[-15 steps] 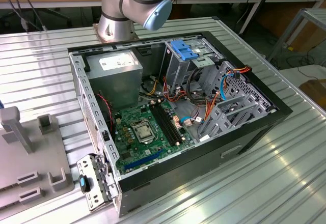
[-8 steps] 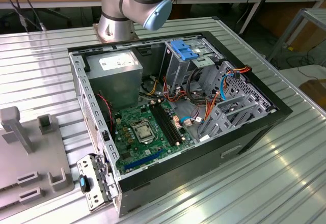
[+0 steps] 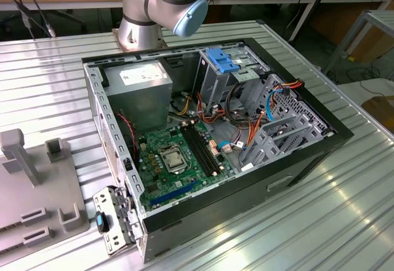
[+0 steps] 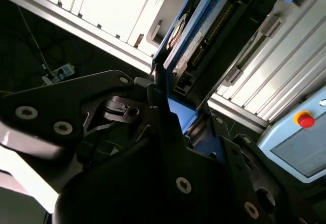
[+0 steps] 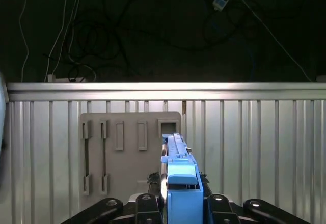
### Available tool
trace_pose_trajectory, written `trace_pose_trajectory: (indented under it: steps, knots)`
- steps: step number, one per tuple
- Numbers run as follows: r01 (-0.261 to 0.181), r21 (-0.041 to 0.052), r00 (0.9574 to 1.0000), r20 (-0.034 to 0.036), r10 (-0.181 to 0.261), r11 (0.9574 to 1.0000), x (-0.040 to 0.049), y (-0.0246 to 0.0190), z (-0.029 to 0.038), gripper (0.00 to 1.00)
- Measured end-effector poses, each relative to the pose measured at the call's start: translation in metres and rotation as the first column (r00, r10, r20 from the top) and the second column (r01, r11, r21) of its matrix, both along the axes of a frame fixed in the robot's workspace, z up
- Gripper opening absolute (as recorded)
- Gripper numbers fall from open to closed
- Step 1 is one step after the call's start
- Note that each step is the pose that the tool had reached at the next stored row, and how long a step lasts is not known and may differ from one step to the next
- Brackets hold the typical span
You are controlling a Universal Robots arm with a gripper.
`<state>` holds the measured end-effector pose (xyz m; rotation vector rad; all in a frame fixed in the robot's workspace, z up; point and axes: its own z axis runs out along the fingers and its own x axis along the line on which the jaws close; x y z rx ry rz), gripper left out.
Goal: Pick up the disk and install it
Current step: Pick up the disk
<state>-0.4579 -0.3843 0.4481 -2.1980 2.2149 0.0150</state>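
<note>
The arm (image 3: 161, 6) is cut off by the exterior view's upper edge, so only its base joints show. At the exterior view's left, the grey fixture (image 3: 37, 191) on the bench (image 3: 345, 222) runs out of the picture. In the first wrist view the disk (image 5: 179, 178) stands edge-on, its faces unseen, and hides part of the grey fixture (image 5: 127, 152). The tool (image 5: 181, 196) is cropped by the picture's edge. In the second wrist view its dark links cover much of the disk (image 4: 198, 40).
</note>
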Motion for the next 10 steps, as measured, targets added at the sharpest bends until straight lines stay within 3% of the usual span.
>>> trace_pose_trajectory:
  steps: [2, 7, 10]
  knots:
    - [0.000, 0.0000, 1.0000, -0.0001, 0.000, 1.0000, 0.0000, 0.0000, 0.0058, 0.37]
    - [0.000, -0.0001, 1.0000, -0.0001, 0.000, 1.0000, 0.0000, 0.0000, 0.0292, 0.37]
    - [0.000, -0.0002, 1.0000, -0.0003, 0.000, 1.0000, 0.0001, 0.0000, 0.0393, 0.37]
